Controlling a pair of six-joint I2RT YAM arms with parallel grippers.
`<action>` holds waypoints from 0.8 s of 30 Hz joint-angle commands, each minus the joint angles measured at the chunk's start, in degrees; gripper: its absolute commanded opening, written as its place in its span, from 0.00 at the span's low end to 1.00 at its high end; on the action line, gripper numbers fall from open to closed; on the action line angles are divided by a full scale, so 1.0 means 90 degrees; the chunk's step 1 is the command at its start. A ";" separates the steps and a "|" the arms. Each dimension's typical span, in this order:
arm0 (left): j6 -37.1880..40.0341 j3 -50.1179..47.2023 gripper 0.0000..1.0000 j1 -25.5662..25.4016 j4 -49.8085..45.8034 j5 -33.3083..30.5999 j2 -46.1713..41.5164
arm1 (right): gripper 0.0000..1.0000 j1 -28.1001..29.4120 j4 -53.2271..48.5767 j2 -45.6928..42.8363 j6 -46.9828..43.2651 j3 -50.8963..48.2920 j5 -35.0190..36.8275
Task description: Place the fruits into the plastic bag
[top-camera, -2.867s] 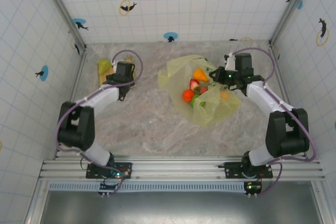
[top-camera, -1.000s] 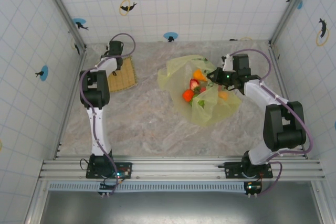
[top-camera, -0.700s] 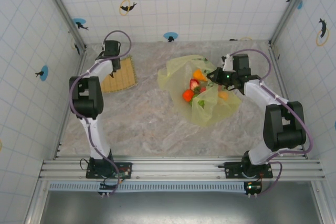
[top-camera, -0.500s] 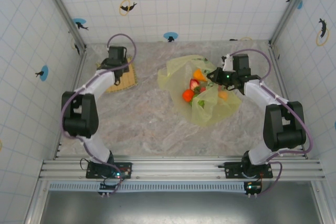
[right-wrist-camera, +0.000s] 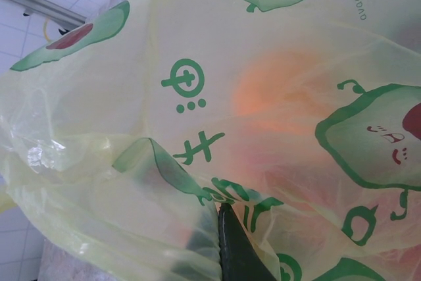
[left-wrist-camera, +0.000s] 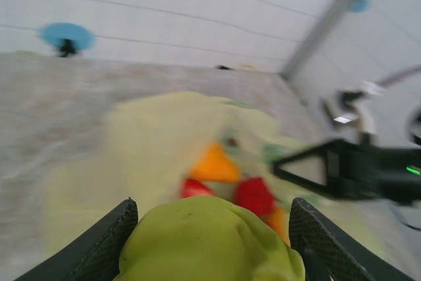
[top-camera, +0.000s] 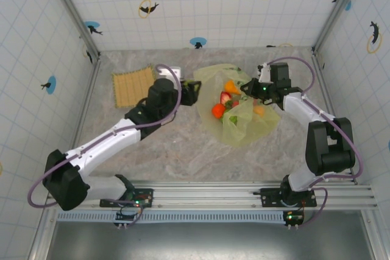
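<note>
Though blur smears the left wrist view, a yellow-green fruit [left-wrist-camera: 210,241] fills its lower edge. It is cut off at the bottom and wedged between the two dark fingers [left-wrist-camera: 108,245] of the left end effector [top-camera: 190,92], which is clenched on it at the left edge of the plastic bag [top-camera: 244,127]. What kind of fruit it is cannot be made out.

The bag lies crumpled near the middle of the marble-patterned surface [top-camera: 164,150]. Within its opening lie an orange cone-shaped fruit [top-camera: 231,86], a red strawberry [top-camera: 225,97], a round orange fruit [top-camera: 217,111] and a bright green one [top-camera: 232,120] partly under a fold. Another orange piece [top-camera: 260,111] reads as no more than a glow through the film.

The right end effector [top-camera: 246,88] is clamped tight on a pinch of the bag's film at the far right rim. In the right wrist view one dark fingertip [right-wrist-camera: 233,251] pokes up, the other hidden behind gathered plastic printed with green-and-red avocado marks.

A tan woven mat [top-camera: 133,86] lies well apart at the back left of the surface.
</note>
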 commanded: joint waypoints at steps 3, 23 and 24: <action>-0.0127 0.0426 0.52 -0.0437 0.0454 0.0507 0.1056 | 0.00 0.0087 -0.0026 -0.0187 0.0013 0.0252 0.0066; 0.2377 0.1909 0.58 -0.0304 0.1458 -0.1925 0.4440 | 0.00 0.0122 -0.0397 -0.0362 0.0045 0.0626 0.0192; 0.2394 0.1969 0.59 -0.0301 0.1471 -0.1983 0.4533 | 0.00 0.0129 -0.0399 -0.0352 0.0055 0.0636 0.0184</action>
